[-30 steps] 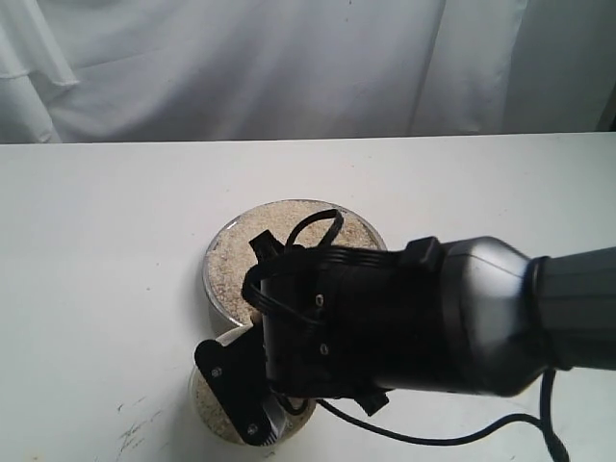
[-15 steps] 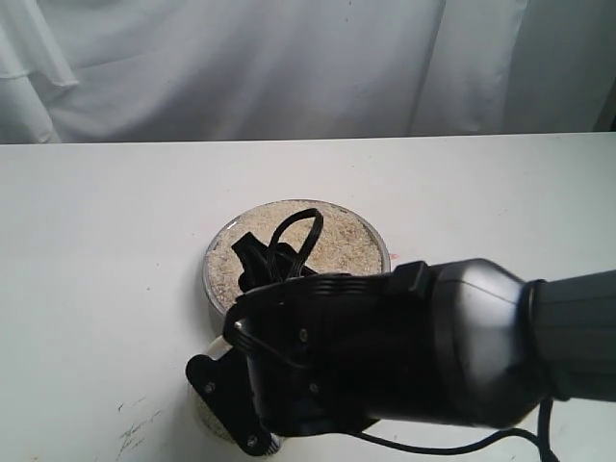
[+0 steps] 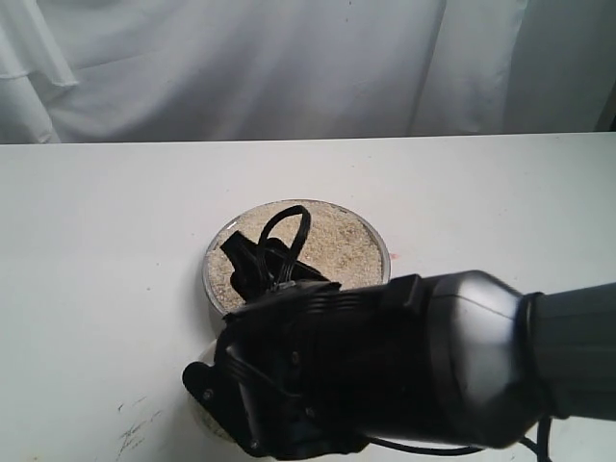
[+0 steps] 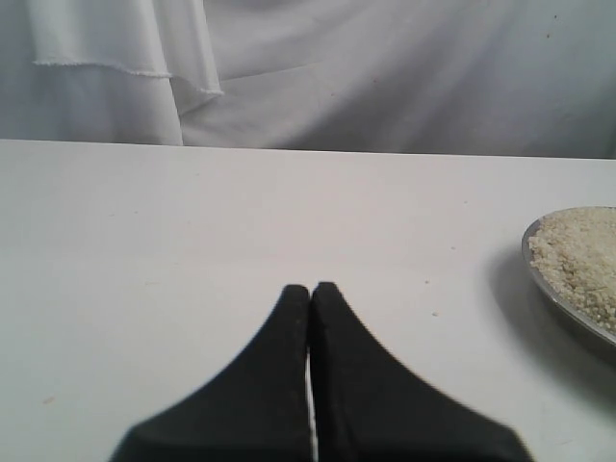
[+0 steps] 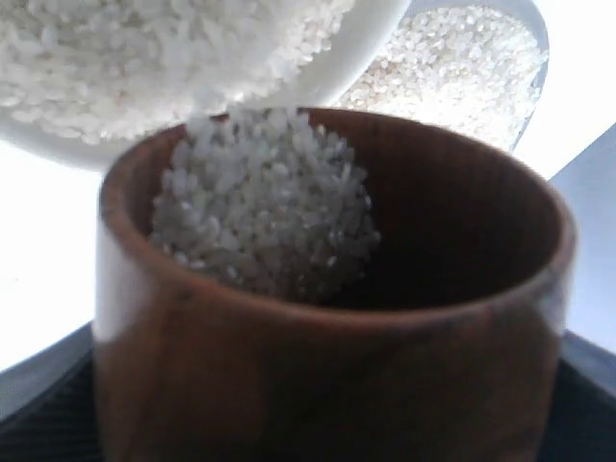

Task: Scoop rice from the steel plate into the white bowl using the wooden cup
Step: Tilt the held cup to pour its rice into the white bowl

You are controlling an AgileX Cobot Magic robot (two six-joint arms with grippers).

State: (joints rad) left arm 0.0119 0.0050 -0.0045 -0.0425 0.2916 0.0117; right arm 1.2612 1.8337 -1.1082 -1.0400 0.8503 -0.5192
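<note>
The wooden cup (image 5: 318, 356) fills the right wrist view, with my right gripper (image 5: 327, 404) shut on it. It is tipped, and a heap of rice (image 5: 265, 202) lies against its lip, right at the rim of the white bowl (image 5: 322, 85). The bowl also holds rice (image 5: 135, 43). Beyond it is the steel plate (image 5: 534, 38), full of rice (image 3: 332, 241). In the exterior view my right arm (image 3: 404, 366) hides the cup and nearly all of the bowl. My left gripper (image 4: 310, 289) is shut and holds nothing, well above the table to one side of the steel plate (image 4: 539, 284).
The white table (image 3: 96, 241) runs back to a white draped curtain (image 3: 289, 67). A black cable loop (image 3: 279, 236) from the right wrist hangs over the plate. Faint scuff marks (image 3: 135, 428) show near the table's front left.
My right arm has shifted down and to the left in the exterior view, covering the bowl that showed a second ago and uncovering more of the plate. The cup stays in its grip.
</note>
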